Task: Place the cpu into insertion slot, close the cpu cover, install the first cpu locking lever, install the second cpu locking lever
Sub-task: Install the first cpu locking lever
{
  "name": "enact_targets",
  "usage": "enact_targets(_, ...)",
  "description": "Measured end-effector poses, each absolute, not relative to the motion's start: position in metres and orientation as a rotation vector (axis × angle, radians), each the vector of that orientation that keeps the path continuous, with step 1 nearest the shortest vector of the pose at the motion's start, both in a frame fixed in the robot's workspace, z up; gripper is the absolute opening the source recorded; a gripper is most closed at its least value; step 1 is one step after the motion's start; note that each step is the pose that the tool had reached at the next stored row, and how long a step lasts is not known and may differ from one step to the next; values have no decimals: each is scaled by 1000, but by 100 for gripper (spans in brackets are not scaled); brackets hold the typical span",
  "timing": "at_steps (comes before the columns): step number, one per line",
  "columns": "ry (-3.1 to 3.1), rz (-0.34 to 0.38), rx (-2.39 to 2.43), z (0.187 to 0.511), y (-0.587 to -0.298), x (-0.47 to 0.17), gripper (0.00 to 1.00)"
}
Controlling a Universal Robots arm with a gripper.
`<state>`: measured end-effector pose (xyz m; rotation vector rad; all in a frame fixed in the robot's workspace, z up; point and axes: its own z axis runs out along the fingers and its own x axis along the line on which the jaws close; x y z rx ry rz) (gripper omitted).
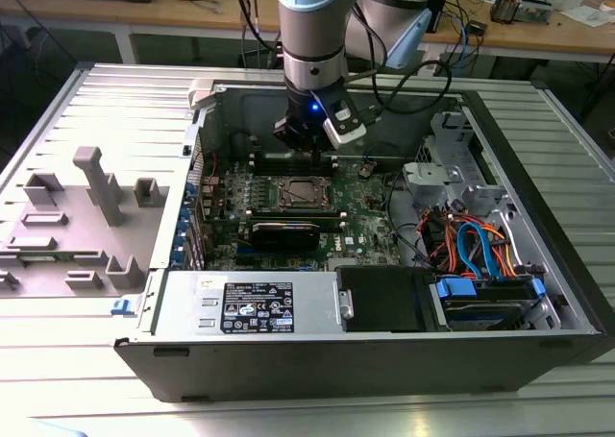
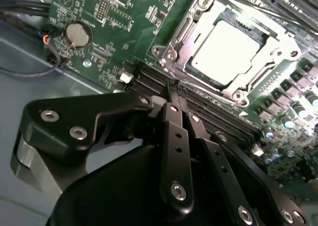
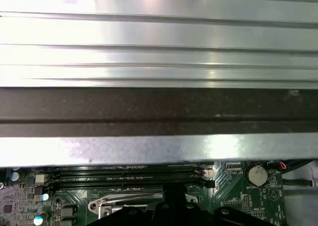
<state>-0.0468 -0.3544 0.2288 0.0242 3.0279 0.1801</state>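
Observation:
The silver-topped cpu lies flat in the insertion slot on the green motherboard. The cpu cover is down around it as a silver frame. A thin wire lever runs along one edge of the frame. My gripper hangs just above the black memory slots beside the socket, with its fingers pressed together and nothing between them. In the exterior view the gripper hovers inside the open computer case, just behind the socket. The first wrist view shows the gripper's dark tip next to the cover's edge.
The case wall rises close behind the gripper. Orange and blue cables and a drive bay fill the exterior view's right. A round coin battery sits on the board. A grey fixture block stands on the table at the exterior view's left.

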Motion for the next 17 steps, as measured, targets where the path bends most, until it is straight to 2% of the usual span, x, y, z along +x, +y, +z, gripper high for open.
enact_targets(10,3091,90,34,229,-355,-47,11)
enact_targets(17,3126,-38,33,229,-355,-47,11)
